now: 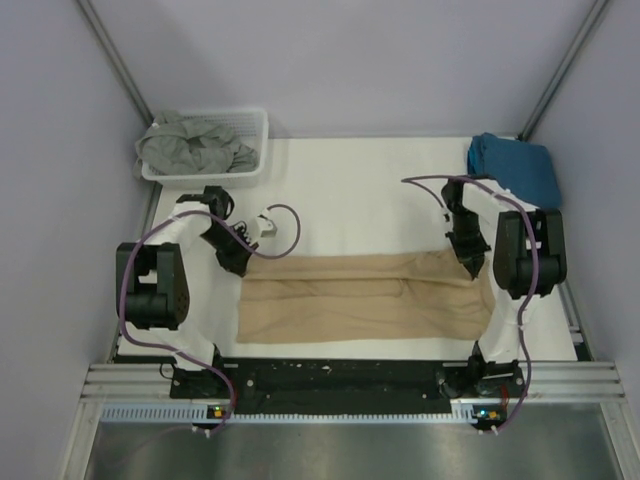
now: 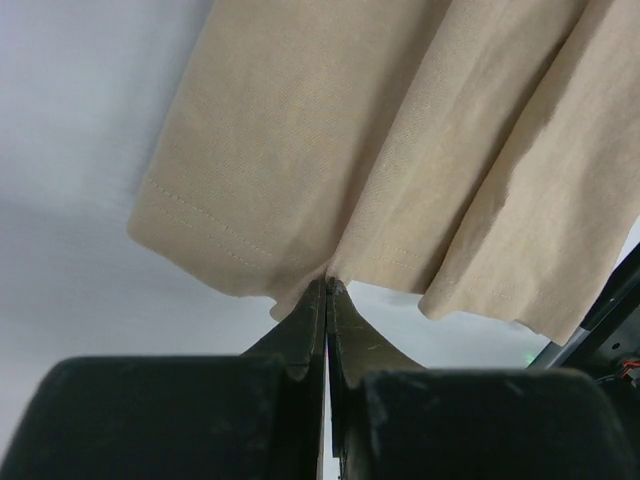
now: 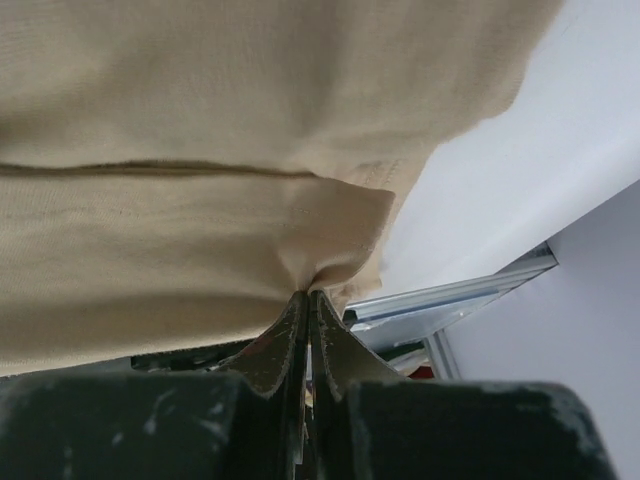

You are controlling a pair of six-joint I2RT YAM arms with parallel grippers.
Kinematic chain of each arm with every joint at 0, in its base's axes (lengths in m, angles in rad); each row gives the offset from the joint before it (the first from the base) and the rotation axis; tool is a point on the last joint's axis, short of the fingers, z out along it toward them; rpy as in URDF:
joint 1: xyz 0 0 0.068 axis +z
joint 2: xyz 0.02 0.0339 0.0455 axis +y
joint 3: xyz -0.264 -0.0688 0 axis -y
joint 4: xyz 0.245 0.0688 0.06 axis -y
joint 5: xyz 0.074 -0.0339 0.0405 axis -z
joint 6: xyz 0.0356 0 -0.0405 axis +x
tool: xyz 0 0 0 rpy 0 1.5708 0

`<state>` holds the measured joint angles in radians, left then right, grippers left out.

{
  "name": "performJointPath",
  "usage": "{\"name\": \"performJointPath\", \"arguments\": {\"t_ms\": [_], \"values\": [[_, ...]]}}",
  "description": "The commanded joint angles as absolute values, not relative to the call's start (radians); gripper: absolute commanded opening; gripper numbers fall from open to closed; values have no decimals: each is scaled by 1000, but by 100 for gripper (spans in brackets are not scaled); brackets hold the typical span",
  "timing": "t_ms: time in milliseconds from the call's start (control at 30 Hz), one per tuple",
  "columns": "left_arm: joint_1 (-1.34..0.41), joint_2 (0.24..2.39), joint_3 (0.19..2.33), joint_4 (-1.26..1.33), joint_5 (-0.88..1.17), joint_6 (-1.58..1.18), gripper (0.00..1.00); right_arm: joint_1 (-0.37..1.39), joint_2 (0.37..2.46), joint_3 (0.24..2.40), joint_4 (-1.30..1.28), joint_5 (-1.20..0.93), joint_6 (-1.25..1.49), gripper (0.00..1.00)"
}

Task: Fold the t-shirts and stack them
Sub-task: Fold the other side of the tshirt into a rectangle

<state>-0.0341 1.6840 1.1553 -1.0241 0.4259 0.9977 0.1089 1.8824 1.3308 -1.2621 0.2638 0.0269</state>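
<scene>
- Cloth first: the tan, soft short-sleeved t-shirt (image 1: 365, 295) lies across the lower middle of the top view. It is already doubled lengthwise into a long band on the white table covering (image 1: 350, 190) and spans from one arm to the other.
- I have the left gripper (image 2: 328, 285) pressed together on a stitched hem edge at the band's left end. In the left wrist view the fabric puckers right into the closed tips, so this is a pinch on the shirt, not an empty closure.
- The right gripper (image 3: 308, 292) is likewise pinching the tan shirt, at the band's right end, where a gathered corner of layers is drawn into its tips.
- Gripping both ends at once makes sense to me, because the band can be carried or folded without the layers sliding apart. I cannot tell whether the ends are off the surface.
- The teal-blue t-shirt (image 1: 515, 168) sits as a compact bundle at the upper right of the top view, well apart from the tan one. I judge it to be the start of the stack.
- The grey-green t-shirt (image 1: 195, 145) lies crumpled in the white plastic slatted basket (image 1: 262, 130) at the upper left, not yet folded.
- My guess is that the crosswise folds come next, and uneven tension could skew them.
</scene>
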Motion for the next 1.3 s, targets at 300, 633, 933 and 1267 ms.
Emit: {"name": "performJointPath", "arguments": {"t_ms": [300, 633, 933, 1267], "values": [[-41, 1632, 1132, -1091, 393, 1052, 50, 121, 1970, 1367, -1299, 334, 31, 38], [-70, 1582, 1246, -1194, 592, 1077, 33, 176, 1691, 1430, -1134, 164, 8, 42], [-213, 1663, 1187, -876, 539, 802, 2, 224, 1654, 1312, -764, -145, 100, 47], [-262, 1724, 1091, -794, 466, 784, 8, 267, 1769, 1246, -677, -118, 124, 35]]}}
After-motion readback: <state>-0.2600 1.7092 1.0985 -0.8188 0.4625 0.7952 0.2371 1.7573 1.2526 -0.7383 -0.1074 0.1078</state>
